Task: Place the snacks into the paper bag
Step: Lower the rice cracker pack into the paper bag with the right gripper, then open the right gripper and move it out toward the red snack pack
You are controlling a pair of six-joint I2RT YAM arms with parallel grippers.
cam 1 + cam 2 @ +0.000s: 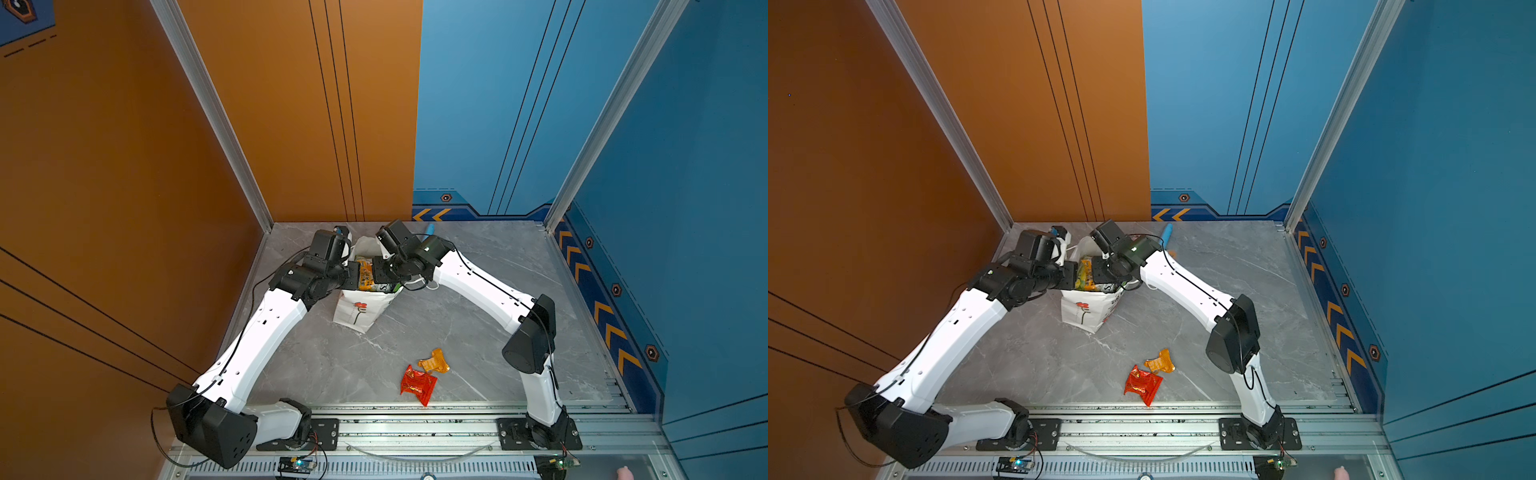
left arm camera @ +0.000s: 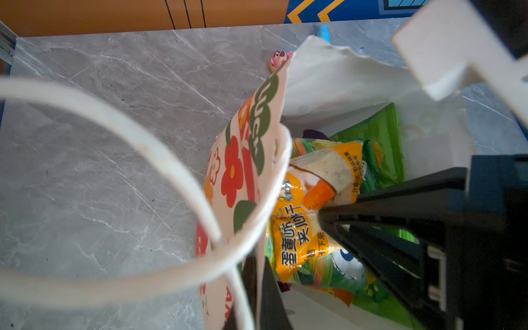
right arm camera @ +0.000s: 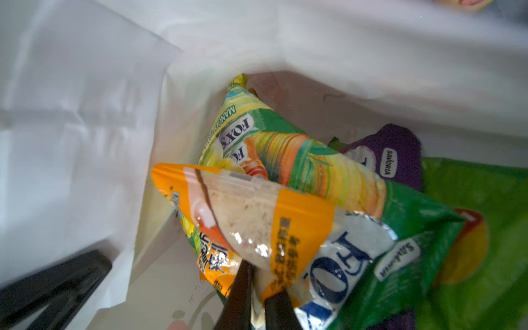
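Though my right claw (image 3: pixel 258 297) straddles the orange packet (image 3: pixel 257 217) inside the paper bag (image 1: pixel 357 309), I cannot tell if it grips; my left claw (image 2: pixel 258 285) pinches the bag's rim; a red packet (image 1: pixel 417 384) lies lower centre in a top view.

1. Bright, even light from above is filling both top views; the grey marble table (image 1: pixel 478 316) is carrying only faint, soft shadows.
2. Small glints are flashing off the foil of the red packet (image 1: pixel 417 384) and the orange packet (image 1: pixel 434 360) toward the near edge.
3. Wide-angle distortion is bending the wall panels (image 1: pixel 291 124) and the metal frame posts (image 1: pixel 216 116) outward toward the edges of both top views.
4. In the left wrist view, the white cord handle (image 2: pixel 160 154) is sitting close to the lens, large and out of focus.
5. In the right wrist view, the paper bag (image 3: pixel 85 114) is glowing washed-out white and blurring, while the packets (image 3: pixel 300 168) inside are showing sharper print and foil glare.
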